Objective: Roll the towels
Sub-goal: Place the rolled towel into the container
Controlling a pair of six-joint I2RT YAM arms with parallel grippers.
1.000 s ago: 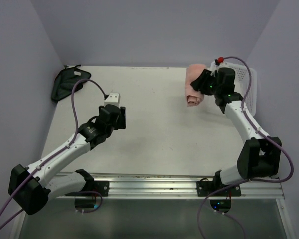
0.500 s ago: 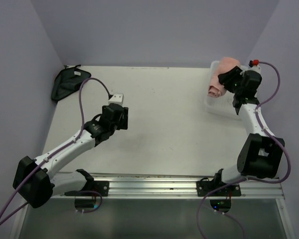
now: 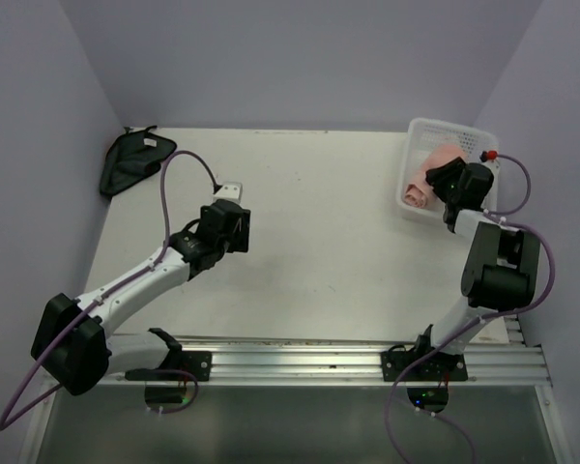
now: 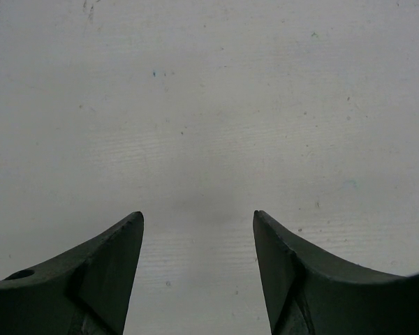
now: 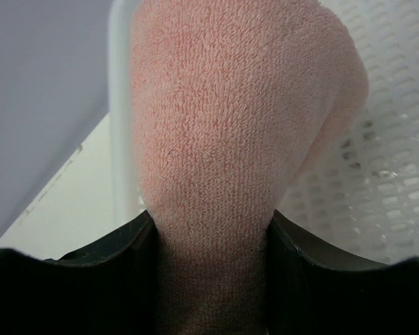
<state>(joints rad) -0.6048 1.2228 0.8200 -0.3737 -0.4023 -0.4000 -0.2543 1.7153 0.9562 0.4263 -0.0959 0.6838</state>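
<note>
The salmon-pink terry towel [image 3: 431, 172] is rolled up and sits inside the white perforated basket [image 3: 452, 130] at the back right. My right gripper [image 3: 441, 180] is shut on it; in the right wrist view the towel [image 5: 223, 139] fills the gap between both fingers, with the basket wall [image 5: 384, 174] behind. The blackish cloth [image 3: 128, 160] with a small white tag lies crumpled at the back left corner. My left gripper [image 3: 230, 191] is open and empty over the bare table [image 4: 209, 125], well right of and nearer than that cloth.
Purple walls close in the table at the back and both sides. The basket stands against the right wall. A metal rail [image 3: 300, 360] runs along the near edge by the arm bases.
My right gripper carried the pink towel to the right, from over the table into the basket. My left arm came down a little.
</note>
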